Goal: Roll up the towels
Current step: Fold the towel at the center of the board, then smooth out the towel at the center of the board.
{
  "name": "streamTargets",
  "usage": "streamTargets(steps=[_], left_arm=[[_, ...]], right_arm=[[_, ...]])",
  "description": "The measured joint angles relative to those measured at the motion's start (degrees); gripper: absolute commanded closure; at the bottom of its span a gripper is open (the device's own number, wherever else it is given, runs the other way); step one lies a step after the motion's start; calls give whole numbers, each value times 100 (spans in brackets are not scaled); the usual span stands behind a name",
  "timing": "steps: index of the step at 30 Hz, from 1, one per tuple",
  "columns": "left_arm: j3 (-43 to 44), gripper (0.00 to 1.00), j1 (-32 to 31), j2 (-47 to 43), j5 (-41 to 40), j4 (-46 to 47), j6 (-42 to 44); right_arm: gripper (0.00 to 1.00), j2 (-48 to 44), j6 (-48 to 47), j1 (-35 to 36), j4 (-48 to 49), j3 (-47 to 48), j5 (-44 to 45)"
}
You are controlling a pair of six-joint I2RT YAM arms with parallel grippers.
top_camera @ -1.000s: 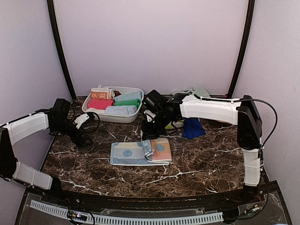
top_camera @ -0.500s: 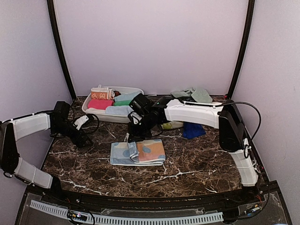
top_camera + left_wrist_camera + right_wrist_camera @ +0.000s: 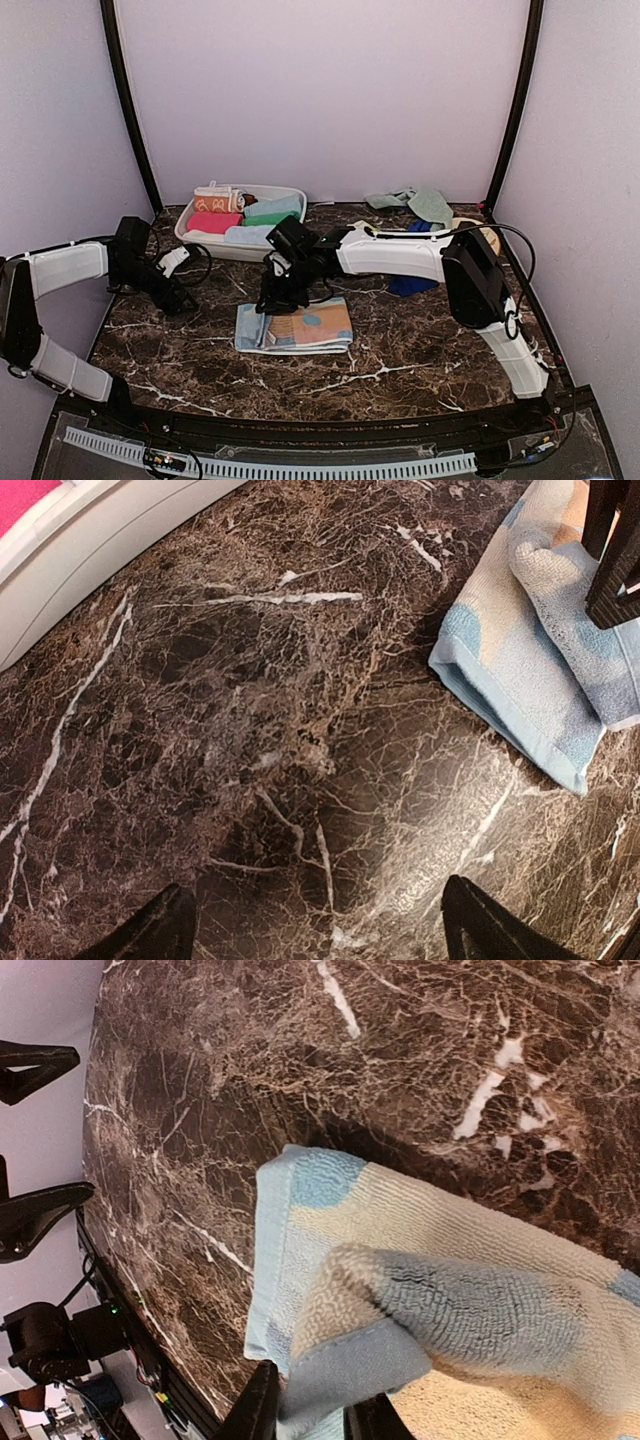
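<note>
Sweeps the right gripper [image 3: 272, 304] left, from behind the middle of the light-blue towel [image 3: 312, 328] a second ago to its left end now. Drags the pinched top layer along with it. Shifts the fold line from right of centre to near the left edge, turning more cream-orange underside face up. Pulls the towel's right edge slightly left too. Swings the right arm [image 3: 400, 255] left and flatter across the table, uncovering more of the mint towel [image 3: 418, 202] at the back and covering part of the dark blue towel [image 3: 404, 286].
</note>
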Motion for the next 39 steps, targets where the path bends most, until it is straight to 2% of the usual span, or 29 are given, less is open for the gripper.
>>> streamTargets(steps=[3, 13, 20, 24, 29, 34, 39], left_arm=[[0, 12, 0, 37, -22, 11, 2], [7, 16, 0, 131, 20, 48, 2], [415, 13, -129, 402, 496, -81, -208], [811, 13, -782, 682, 564, -20, -483], [1189, 23, -1727, 1099, 507, 138, -848], [1390, 29, -2260, 1556, 319, 435, -1139], [1408, 47, -2612, 1856, -59, 680, -1224]], right_arm=[[66, 7, 140, 26, 210, -11, -85], [65, -118, 463, -15, 1161, -673, -490], [64, -1294, 468, -599, 1578, -2055, -516], [71, -1882, 461, -984, 2004, -2743, -505], [78, -1937, 382, -997, 2271, -3220, -518], [83, -1910, 361, -981, 2378, -3648, -560], [84, -1821, 382, -981, 2710, -3880, -616]])
